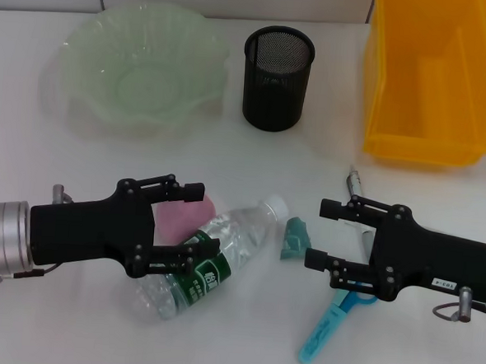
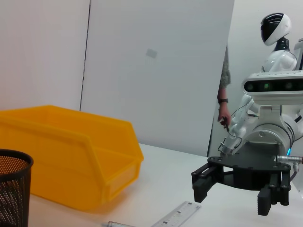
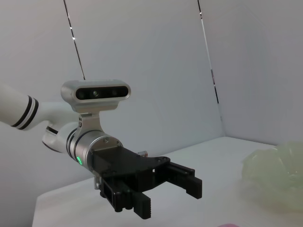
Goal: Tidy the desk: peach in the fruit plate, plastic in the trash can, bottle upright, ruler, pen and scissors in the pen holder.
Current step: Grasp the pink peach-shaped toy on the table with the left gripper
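Two black grippers hover low over the white bench (image 1: pixel 253 158), jaws spread wide on both and neither grasping anything. The left gripper (image 1: pixel 192 224) sits above one pink peach (image 1: pixel 183 215) and one clear bottle (image 1: pixel 213 259), which lies on its side. The bottle's long axis runs diagonally, white cap pointing toward the far right, base toward the robot, green label facing up. Just beside the cap lies a single teal scrap of plastic (image 1: pixel 294 237).

The right gripper (image 1: pixel 323 234) hangs over one pair of light blue scissors (image 1: pixel 334 315), whose long axis slants the same way, sheath tip toward the robot and finger loops tucked under the gripper. One slim silver pen (image 1: pixel 356 189) pokes out beyond the gripper, pointing away from the robot. In the left wrist view one clear ruler (image 2: pixel 177 215) lies flat on the bench near the right gripper (image 2: pixel 234 194).

Along the far edge stand one pale green fruit plate (image 1: pixel 135 60) at left, one black mesh pen holder (image 1: pixel 277 77) in the middle and one yellow trash can (image 1: pixel 435 74) at right, well apart. The right wrist view shows the left gripper (image 3: pixel 168 194) with jaws parted.
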